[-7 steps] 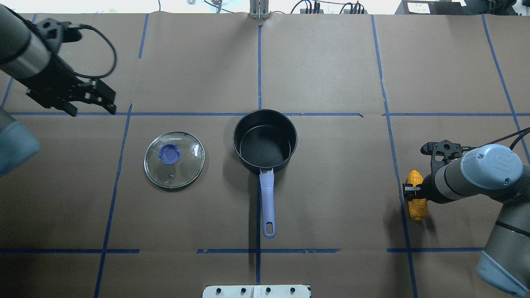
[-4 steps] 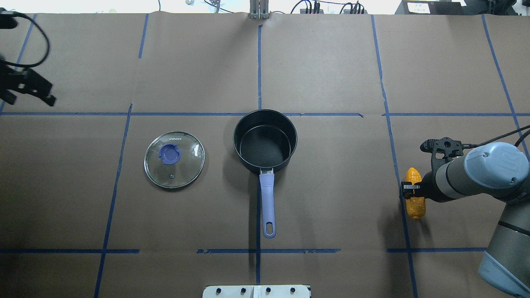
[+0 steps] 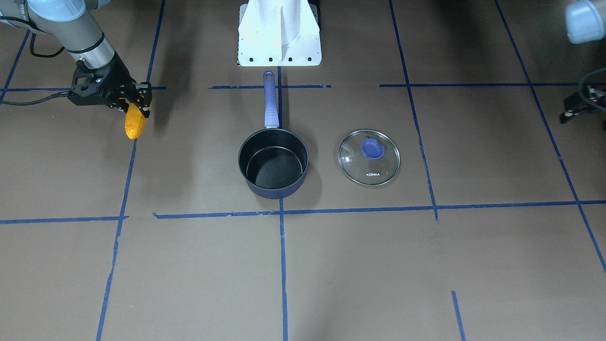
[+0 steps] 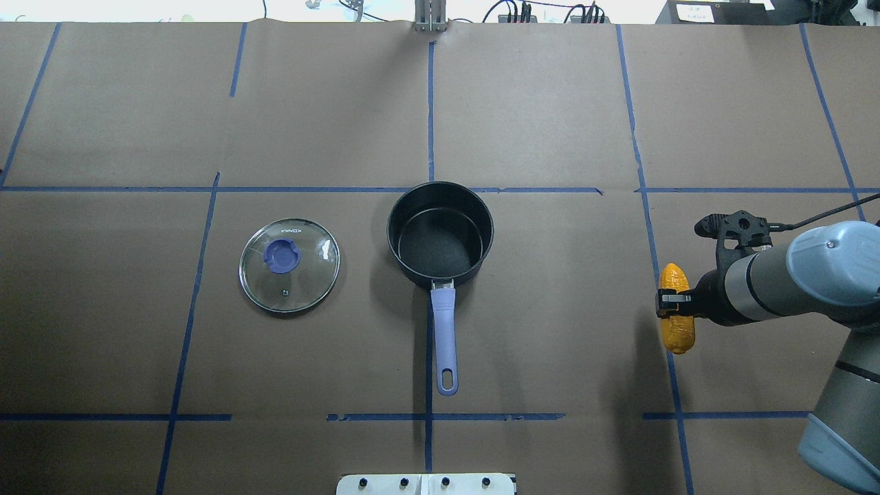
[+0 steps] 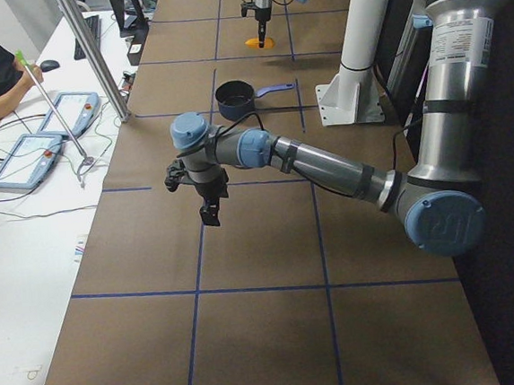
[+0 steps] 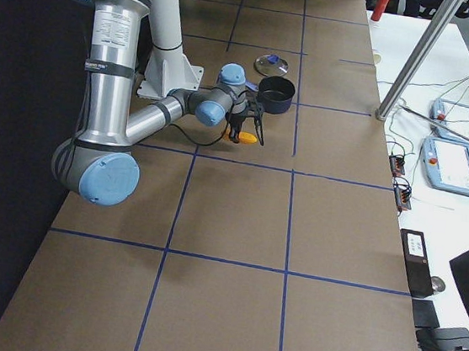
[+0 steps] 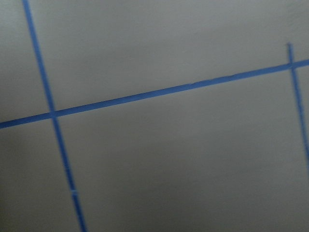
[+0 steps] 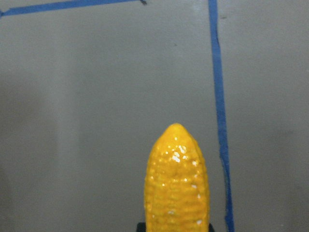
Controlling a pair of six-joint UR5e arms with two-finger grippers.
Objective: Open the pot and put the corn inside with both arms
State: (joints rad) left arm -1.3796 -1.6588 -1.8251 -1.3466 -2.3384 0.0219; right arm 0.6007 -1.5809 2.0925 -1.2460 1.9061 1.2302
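base: white pedestal [image 4: 426,484] sits right at the robot's edge of the surface [image 4: 550,309], which is brown paper with a blue tape grid

handle: the pot's lavender-blue handle [image 4: 445,330] points straight back at the robot and lies along the middle tape line

right gripper: right gripper [image 4: 676,302] is clamped across the middle of the corn, with a black finger on either side of the cob

corn: the corn [image 4: 677,333] is way off on the robot's right, well apart from the pot. It hangs over a blue tape line with its long axis running near to far. It looks lifted off the surface, since its shadow falls apart from it. In the right wrist view the tapered tip points away from the camera.

left gripper: left gripper [image 3: 580,106] is only half in frame, out at the robot's far left. It's wide open. Its wrist camera shows just paper and tape.

lid: glass KONKA lid [image 4: 306,275] lies flat on the surface with its blue knob [image 4: 282,256] up. It's to the pot's left, near it but not touching.

pot: the pot [image 4: 440,251] stands upright in the middle with the lid off and the black speckled inside showing
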